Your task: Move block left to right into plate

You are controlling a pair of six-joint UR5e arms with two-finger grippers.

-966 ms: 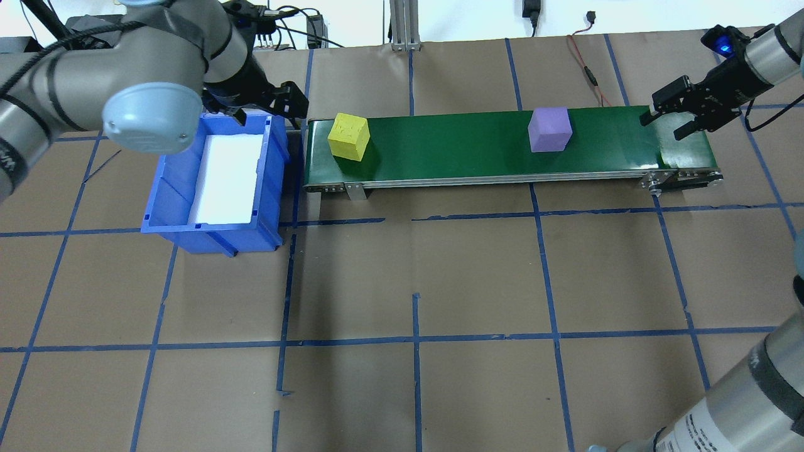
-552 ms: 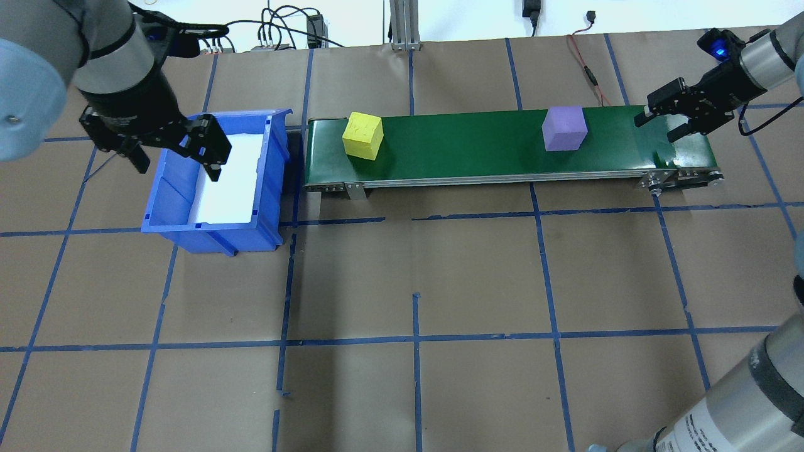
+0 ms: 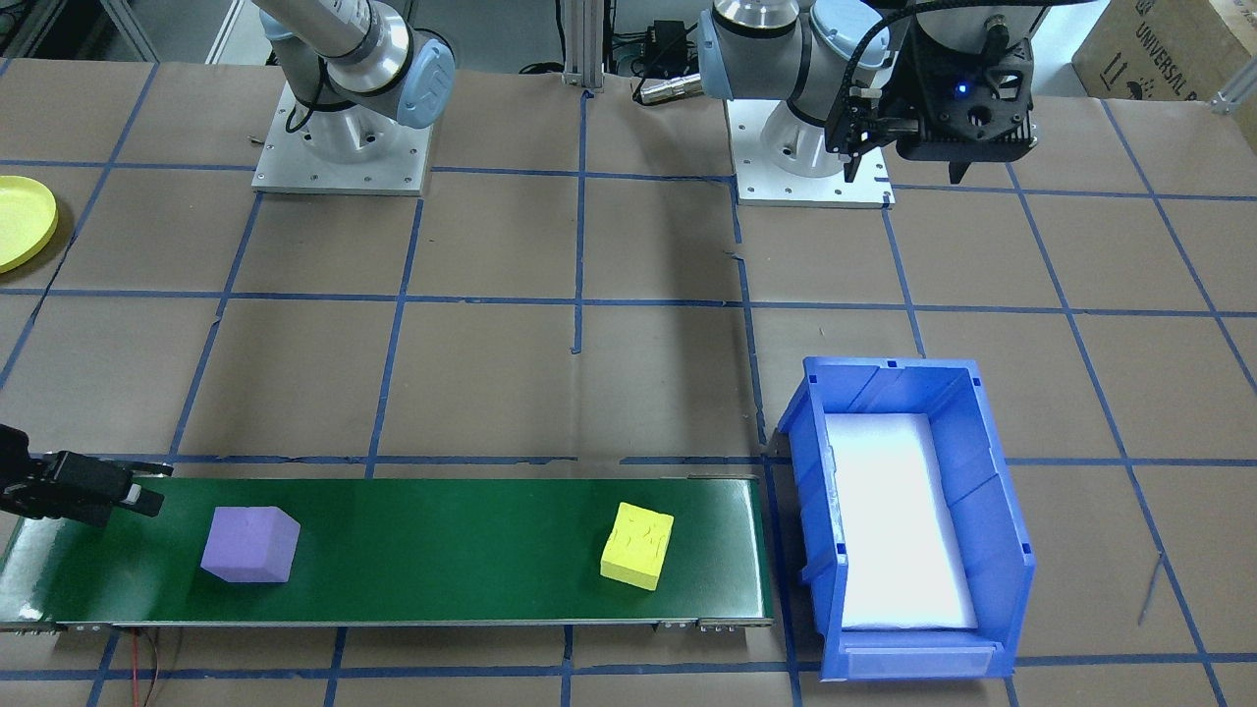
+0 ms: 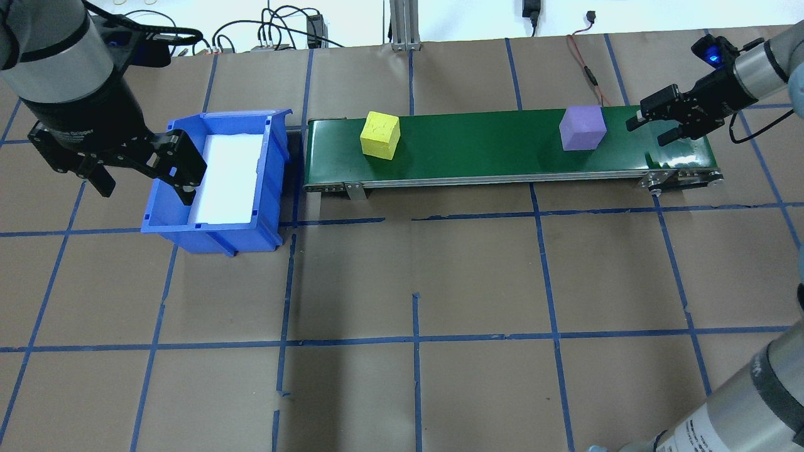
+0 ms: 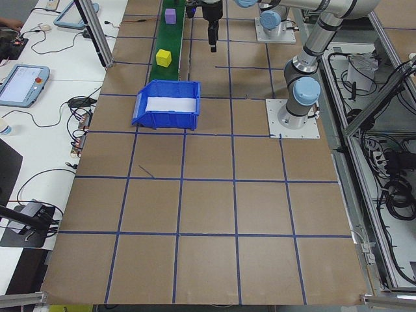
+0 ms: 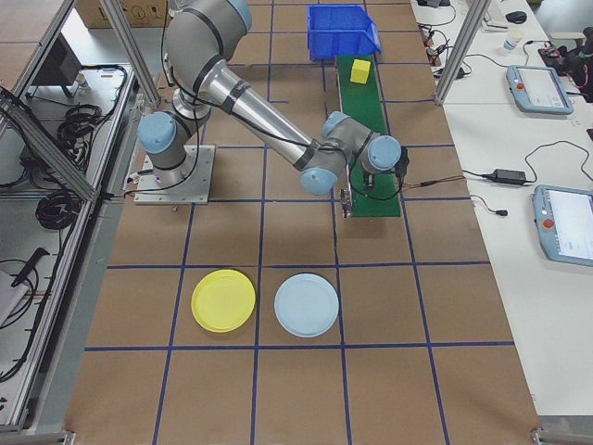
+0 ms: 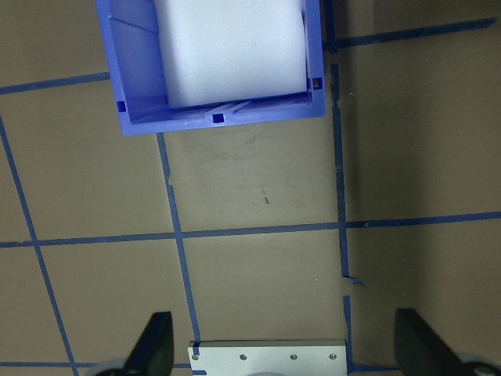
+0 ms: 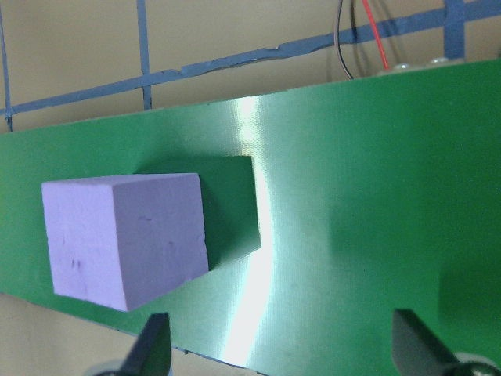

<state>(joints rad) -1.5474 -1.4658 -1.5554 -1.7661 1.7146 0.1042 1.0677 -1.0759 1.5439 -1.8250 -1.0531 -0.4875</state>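
Since the earlier overhead frames, both blocks had travelled toward the right of the overhead view along the green conveyor belt (image 4: 502,141); the left gripper (image 4: 141,172) had swung away from the belt's left end to hang over the left wall of the blue bin (image 4: 217,182), and the right gripper (image 4: 659,125) had crept left, away from the belt's right end.

You saw the purple block (image 4: 582,128) sitting upright on the belt, right of centre in the overhead view and just short of the right gripper; the yellow block (image 4: 380,135) sat near the belt's left end, well apart from it. The right gripper's fingers were spread and held nothing; it waited low over the belt's end, probably so that the purple block would be carried in between the fingers. The right wrist view showed that block at lower left, still ahead of both fingertips (image 8: 153,348).

The left gripper was likewise spread and empty; its wrist camera looked down on the bin's end wall and bare table, which suggests it had finished feeding the belt and was parked clear.

The plate (image 6: 223,299) lay on the table in the lower half of the right-side view, beside a pale blue plate (image 6: 307,304) and well apart from the belt; no block was on it, so the pick and transfer remained to be done.
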